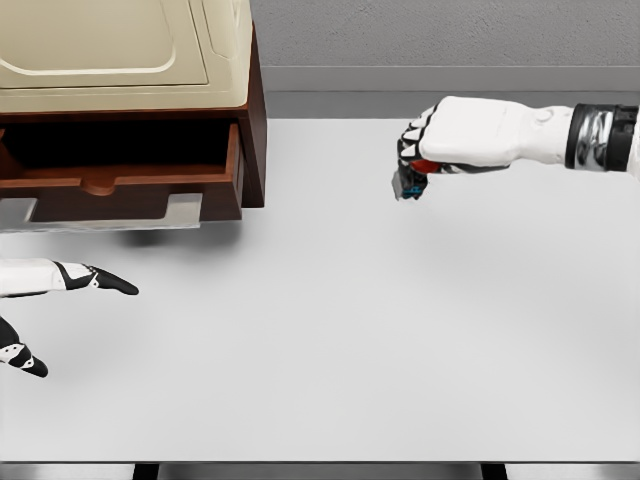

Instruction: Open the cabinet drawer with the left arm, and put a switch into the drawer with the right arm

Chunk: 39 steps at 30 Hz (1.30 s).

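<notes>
Two robot hands are in my view. The right robot hand [432, 145] is closed around the switch [410, 181] above the table [350, 330]. The left robot hand [60, 300] is spread, empty, near the open drawer [130, 190].

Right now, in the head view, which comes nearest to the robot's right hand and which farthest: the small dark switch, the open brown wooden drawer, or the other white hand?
1. Small dark switch with red part, gripped in the right hand itself.
2. Open brown wooden drawer, to the left under the cream cabinet top.
3. Left hand, lower left corner, fingers open.
</notes>
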Each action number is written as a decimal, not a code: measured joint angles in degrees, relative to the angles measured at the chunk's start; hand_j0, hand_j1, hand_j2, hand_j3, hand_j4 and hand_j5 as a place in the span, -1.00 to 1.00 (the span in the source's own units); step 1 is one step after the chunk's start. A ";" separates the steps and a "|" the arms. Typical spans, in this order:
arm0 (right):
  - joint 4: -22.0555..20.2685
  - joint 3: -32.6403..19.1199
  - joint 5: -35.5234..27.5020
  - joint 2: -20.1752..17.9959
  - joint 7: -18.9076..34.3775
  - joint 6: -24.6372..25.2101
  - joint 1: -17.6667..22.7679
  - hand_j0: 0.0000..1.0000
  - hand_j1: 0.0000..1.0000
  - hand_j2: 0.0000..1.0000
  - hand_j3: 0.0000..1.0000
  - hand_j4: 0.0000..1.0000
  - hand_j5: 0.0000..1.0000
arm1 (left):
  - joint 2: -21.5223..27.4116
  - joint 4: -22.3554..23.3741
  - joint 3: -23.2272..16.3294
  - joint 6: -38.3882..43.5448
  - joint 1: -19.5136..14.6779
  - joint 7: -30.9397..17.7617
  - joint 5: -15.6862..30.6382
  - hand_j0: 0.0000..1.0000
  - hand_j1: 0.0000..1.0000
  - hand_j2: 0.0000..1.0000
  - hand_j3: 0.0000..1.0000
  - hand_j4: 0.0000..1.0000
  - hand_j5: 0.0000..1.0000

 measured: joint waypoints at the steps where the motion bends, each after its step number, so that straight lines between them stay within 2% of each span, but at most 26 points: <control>1: -0.01 0.07 -0.04 0.76 -0.01 0.01 -0.62 -0.18 -0.18 -0.18 -0.18 -0.18 -0.18 | -0.01 0.00 -0.01 0.00 0.11 0.00 -0.02 1.00 1.00 1.00 1.00 1.00 1.00; 17: 0.14 1.07 -1.60 11.48 0.04 -0.05 -8.35 -0.14 -0.14 -0.14 -0.14 -0.14 -0.14 | 0.07 0.00 -0.35 0.00 0.08 0.00 -0.02 1.00 1.00 1.00 1.00 1.00 1.00; 26: 0.74 4.84 -1.69 18.04 0.07 -0.08 -15.47 -0.09 -0.09 -0.09 -0.09 -0.09 -0.09 | 0.07 0.00 -0.37 0.00 0.16 0.00 -0.36 1.00 1.00 1.00 1.00 1.00 1.00; 32: 6.54 7.54 -1.78 25.09 0.06 -0.05 -20.74 -0.09 -0.09 -0.09 -0.09 -0.09 -0.09 | 0.07 0.00 -0.37 0.01 0.18 0.00 -0.82 1.00 1.00 1.00 1.00 1.00 1.00; 35: 11.27 8.90 -1.72 29.08 0.06 -0.05 -23.20 -0.08 -0.08 -0.08 -0.08 -0.08 -0.08 | 0.07 0.00 -0.37 0.00 0.17 0.00 -0.92 1.00 1.00 1.00 1.00 1.00 1.00; 39: 18.07 10.70 -1.36 34.07 0.07 -0.07 -24.17 -0.08 -0.08 -0.08 -0.08 -0.08 -0.08 | 0.07 0.00 -0.38 0.00 0.17 0.00 -1.08 1.00 1.00 1.00 1.00 1.00 1.00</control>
